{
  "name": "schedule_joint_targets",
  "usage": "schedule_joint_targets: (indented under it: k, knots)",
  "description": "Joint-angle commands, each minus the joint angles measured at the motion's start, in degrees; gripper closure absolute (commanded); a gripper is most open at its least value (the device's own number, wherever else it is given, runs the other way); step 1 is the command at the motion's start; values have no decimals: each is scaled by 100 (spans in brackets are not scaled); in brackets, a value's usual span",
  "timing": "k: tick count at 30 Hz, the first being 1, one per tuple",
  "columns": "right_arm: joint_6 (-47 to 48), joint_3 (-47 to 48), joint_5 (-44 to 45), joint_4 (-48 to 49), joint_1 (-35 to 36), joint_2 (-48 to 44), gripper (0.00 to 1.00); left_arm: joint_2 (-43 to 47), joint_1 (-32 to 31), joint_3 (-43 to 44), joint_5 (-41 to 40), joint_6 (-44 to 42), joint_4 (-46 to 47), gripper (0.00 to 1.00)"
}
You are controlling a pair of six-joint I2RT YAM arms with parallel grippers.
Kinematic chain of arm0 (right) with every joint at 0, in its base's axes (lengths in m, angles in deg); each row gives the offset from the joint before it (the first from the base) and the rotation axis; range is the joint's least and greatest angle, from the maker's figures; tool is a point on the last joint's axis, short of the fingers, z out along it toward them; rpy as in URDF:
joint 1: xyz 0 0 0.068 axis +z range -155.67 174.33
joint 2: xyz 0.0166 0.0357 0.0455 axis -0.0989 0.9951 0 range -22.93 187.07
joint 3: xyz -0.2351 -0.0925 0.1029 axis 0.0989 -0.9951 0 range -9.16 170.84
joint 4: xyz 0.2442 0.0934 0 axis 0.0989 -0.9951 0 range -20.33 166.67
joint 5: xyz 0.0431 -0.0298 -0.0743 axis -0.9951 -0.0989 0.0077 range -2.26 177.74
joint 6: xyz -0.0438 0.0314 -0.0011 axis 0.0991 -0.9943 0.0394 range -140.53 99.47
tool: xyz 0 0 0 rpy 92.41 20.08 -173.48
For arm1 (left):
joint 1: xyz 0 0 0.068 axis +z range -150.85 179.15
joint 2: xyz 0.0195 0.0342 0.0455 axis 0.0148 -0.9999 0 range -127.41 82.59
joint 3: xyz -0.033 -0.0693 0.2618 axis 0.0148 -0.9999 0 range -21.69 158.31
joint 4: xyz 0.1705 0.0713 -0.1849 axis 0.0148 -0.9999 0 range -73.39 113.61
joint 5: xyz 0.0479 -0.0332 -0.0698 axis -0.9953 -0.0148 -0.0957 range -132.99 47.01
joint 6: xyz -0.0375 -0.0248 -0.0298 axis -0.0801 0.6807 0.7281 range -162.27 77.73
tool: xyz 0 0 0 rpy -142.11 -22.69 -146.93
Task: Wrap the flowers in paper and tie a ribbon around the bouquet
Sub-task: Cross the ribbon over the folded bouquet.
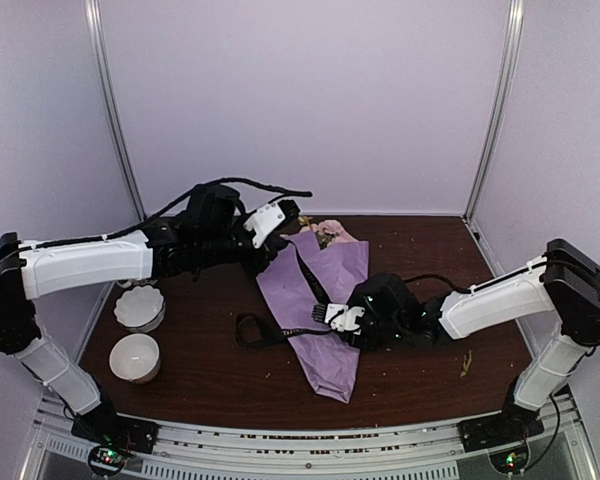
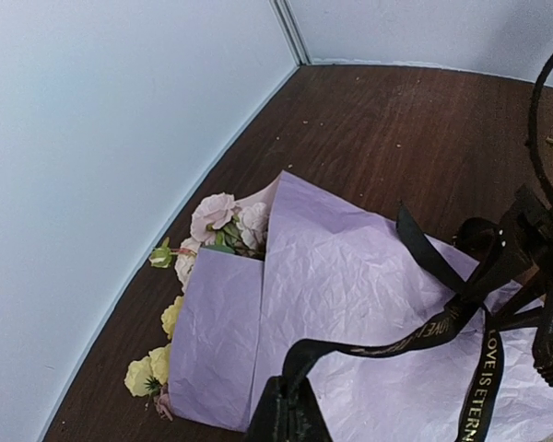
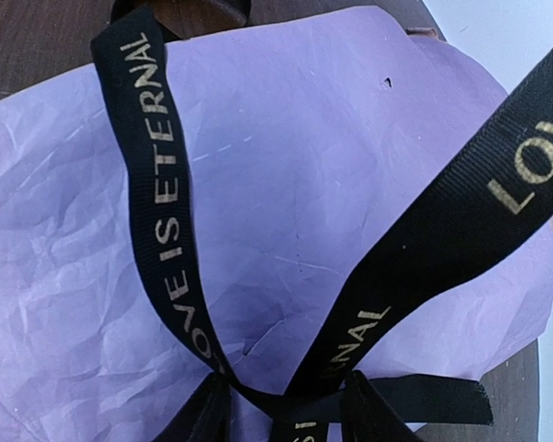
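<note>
1. Right pincer point(image 3: 281, 419): its jaws stand partly apart, astride the spot where two strands of the ribbon point(image 3: 157, 193) cross. I cannot tell whether they pinch it.
2. The crossing lies directly under this pincer, on the paper point(image 3: 313, 184), about midway along the bouquet point(image 1: 330, 365).
3. From the crossing, one strand rises far and slightly left to the left pincer point(image 2: 286, 410). That pincer is clamped on the ribbon, just left of the bouquet's far end.
4. A slack loop of ribbon trails left from the crossing onto the table point(image 1: 200, 375).
5. The bouquet's long axis runs far to near. The flowers point(image 2: 217, 216) peek out at the far end and the tapered tail points near. The lifted strand therefore runs almost along the axis, not across it.
6. Judgement: the right arm is much nearer the crossing and the left holds the free strand. Tightening likely calls for the left pincer to draw its strand away while the right pins the crossing in place.
</note>
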Motion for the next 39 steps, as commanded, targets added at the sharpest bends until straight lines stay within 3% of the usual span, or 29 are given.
schedule_joint_targets:
  k: [1,12,21,24,26,30,39]
  knots:
    - [-261,114,300,308,-32,101,58,293,42,-101,201,28,257,100]
    - [-645,67,402,869,-273,21,57,597,42,-326,260,19,126,100]
    - [-761,313,63,752,-394,212,56,729,42,-410,458,23,73,100]
    - [-825,471,-320,489,-467,242,65,818,38,-484,507,20,96,100]
    - [-824,626,-622,213,-520,273,81,894,42,-564,504,46,173,100]
    - [-955,859,-1179,-261,-601,312,98,1022,38,-724,467,88,345,100]
    - [-1539,839,-2905,-803,-904,-78,100,1057,51,-1184,229,202,197,100]
